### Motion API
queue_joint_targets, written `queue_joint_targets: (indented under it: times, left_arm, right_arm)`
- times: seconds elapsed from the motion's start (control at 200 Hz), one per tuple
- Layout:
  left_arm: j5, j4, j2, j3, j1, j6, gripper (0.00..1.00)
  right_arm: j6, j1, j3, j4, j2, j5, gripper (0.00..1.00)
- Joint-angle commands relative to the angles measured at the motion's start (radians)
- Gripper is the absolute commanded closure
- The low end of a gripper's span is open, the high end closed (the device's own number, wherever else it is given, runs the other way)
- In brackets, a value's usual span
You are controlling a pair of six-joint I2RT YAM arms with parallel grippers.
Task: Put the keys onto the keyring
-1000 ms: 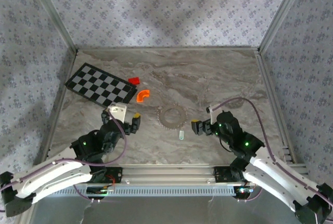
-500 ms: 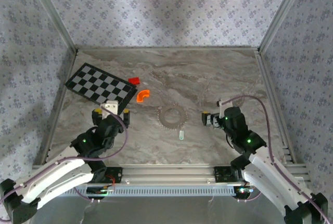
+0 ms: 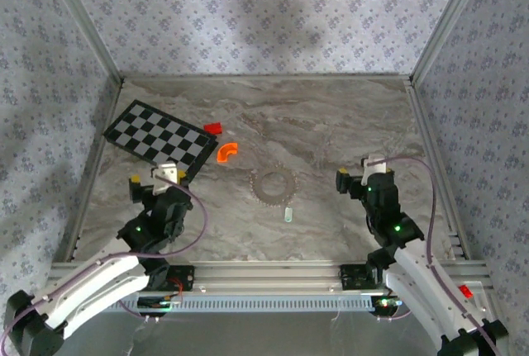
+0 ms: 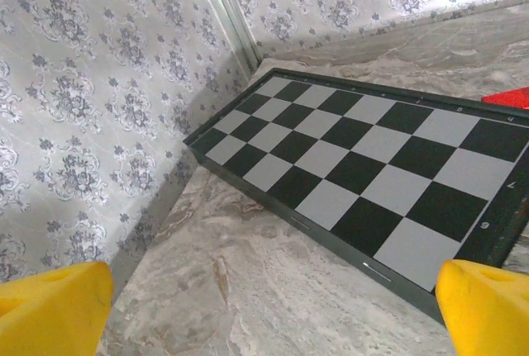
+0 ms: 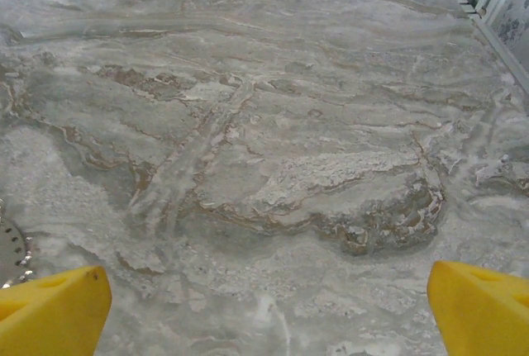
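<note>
Key (image 3: 288, 215): lying flat on tabletop (image 3: 347, 116), just beside keyring (image 3: 273, 184), nearer arms.
Handling: being judged tiny, light, stiff, slippery; best pinched across narrow sides.
Keyring: being judged thin, rigid, toothed; best gripped across rim.
Left jaws, right jaws: being held wide, empty.

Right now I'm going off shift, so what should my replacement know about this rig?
Left gripper: open, empty, high over the table beside the checkerboard.
Right gripper: open, empty, over the table's right side.
Ring: flat, mid-table. Key: loose on the ring's near side, not touching it.
Done: nothing; the key is not on the ring.
Left: pick up the key, steady the ring, thread the key on.
</note>
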Motion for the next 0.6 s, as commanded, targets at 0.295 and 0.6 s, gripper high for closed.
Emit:
queue_joint_targets:
  times: [0.295, 0.6]
  left_arm:
    - [0.365, 0.261, -0.225, -0.220, 0.267, 0.152, 0.00]
    - [0.426, 0.367, -0.010, -0.183, 0.359, 0.135, 0.00]
  right_arm:
    - [-0.095, -0.045, -0.147, 0.207, -0.028, 0.024, 0.00]
    - [-0.111, -0.049, -0.187, 0.350, 0.070, 0.054, 0.01]
